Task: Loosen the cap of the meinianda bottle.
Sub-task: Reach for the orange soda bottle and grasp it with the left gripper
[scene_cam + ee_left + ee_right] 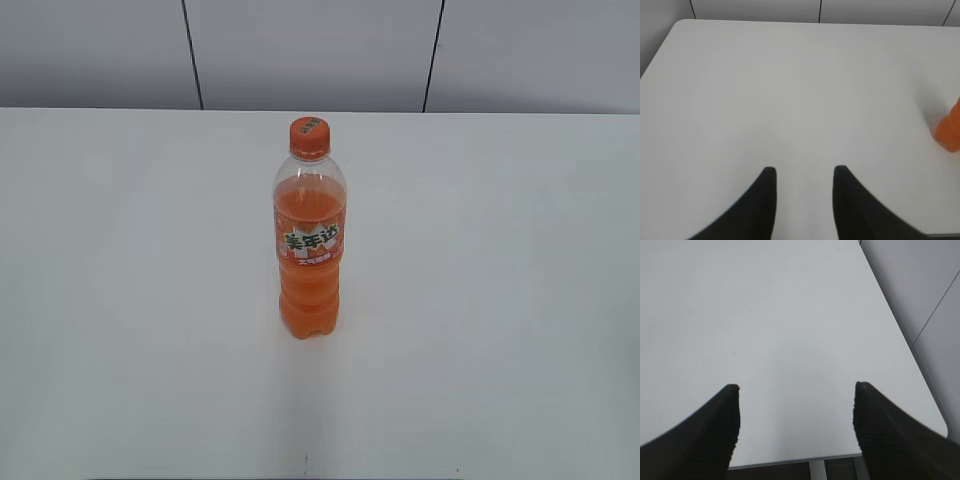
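The meinianda bottle stands upright in the middle of the white table, holding orange drink and wearing an orange label. Its orange cap sits on the neck. Neither gripper shows in the exterior view. In the left wrist view my left gripper is open and empty over bare table, and the bottle's orange base shows at the right edge, well apart from it. In the right wrist view my right gripper is open wide and empty above the table's near edge; the bottle is out of that view.
A grey panelled wall rises behind the table's far edge. In the right wrist view the table's right edge and rounded corner lie close to the right finger, with dark floor below.
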Tool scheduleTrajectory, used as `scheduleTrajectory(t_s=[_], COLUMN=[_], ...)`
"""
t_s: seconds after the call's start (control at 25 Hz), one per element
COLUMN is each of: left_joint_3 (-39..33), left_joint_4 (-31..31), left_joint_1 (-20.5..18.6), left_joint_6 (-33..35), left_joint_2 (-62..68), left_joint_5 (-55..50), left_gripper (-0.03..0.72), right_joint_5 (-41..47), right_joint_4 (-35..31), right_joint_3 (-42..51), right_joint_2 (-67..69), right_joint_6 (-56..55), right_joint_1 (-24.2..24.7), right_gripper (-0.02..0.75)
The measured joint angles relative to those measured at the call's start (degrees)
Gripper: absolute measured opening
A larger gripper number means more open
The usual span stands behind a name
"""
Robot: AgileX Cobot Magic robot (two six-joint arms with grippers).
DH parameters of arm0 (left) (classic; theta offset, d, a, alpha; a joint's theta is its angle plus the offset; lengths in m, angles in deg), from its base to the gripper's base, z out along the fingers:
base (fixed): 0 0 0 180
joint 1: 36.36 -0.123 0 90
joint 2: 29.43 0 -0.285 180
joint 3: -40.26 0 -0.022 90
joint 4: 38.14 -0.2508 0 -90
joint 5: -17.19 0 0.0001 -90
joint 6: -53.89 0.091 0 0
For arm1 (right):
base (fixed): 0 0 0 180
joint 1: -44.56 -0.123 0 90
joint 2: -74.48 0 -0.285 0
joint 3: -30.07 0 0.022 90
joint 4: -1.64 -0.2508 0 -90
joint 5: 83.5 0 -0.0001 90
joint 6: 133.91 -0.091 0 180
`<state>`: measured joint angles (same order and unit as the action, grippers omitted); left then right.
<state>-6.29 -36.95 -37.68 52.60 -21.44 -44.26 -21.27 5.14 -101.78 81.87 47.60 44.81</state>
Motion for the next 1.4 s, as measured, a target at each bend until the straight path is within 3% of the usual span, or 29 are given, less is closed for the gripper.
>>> scheduleTrajectory(t_s=[1.4], left_joint_3=[0.00], left_joint_4=[0.00], left_joint_1=[0.00], left_joint_6=[0.00], left_joint_2=[0.00], left_joint_5=[0.00], left_gripper=[0.241], right_joint_5=[0.00], right_joint_4=[0.00], right_joint_3=[0.00], right_joint_2=[0.00], right_joint_6=[0.00], right_joint_1=[0.00], right_gripper=[0.532])
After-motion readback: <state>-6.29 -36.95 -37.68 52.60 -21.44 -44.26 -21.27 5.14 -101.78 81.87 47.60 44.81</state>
